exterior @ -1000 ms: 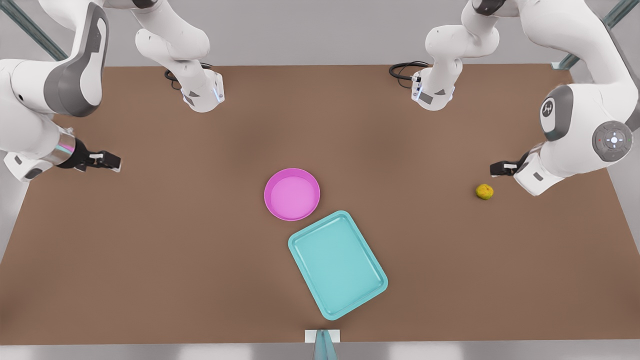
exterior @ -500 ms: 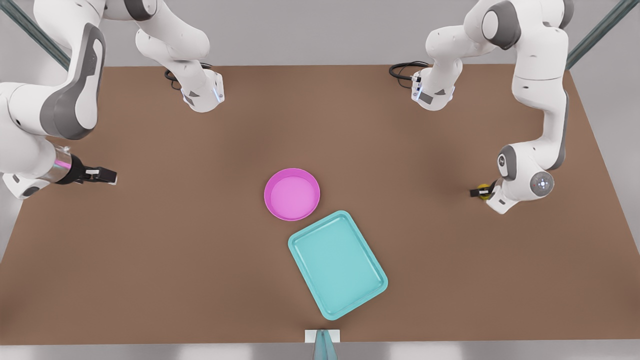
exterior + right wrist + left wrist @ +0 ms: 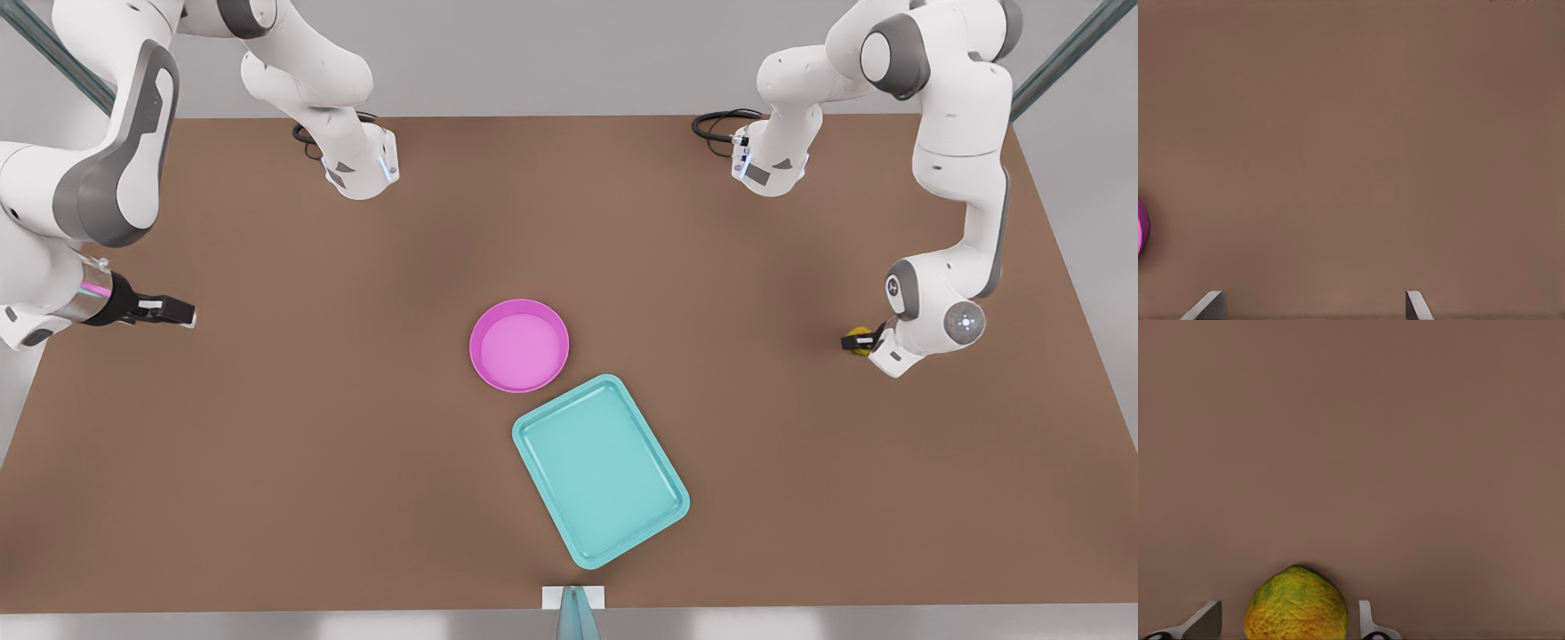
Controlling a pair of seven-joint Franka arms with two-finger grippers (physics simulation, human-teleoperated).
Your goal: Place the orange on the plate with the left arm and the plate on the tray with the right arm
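Front view, right edge — we see our left gripper (image 3: 855, 340) spread around the orange (image 3: 859, 334); right gripper (image 3: 182, 312) waits apart, left edge.

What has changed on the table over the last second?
The left gripper, at the front view's right, came down onto the orange, which now sits between its open fingers, not yet clamped. The right gripper, at the front view's left, drifted slightly outward and lower in that view, fingers open above bare table. The orange, the plate and the tray stayed where they were.
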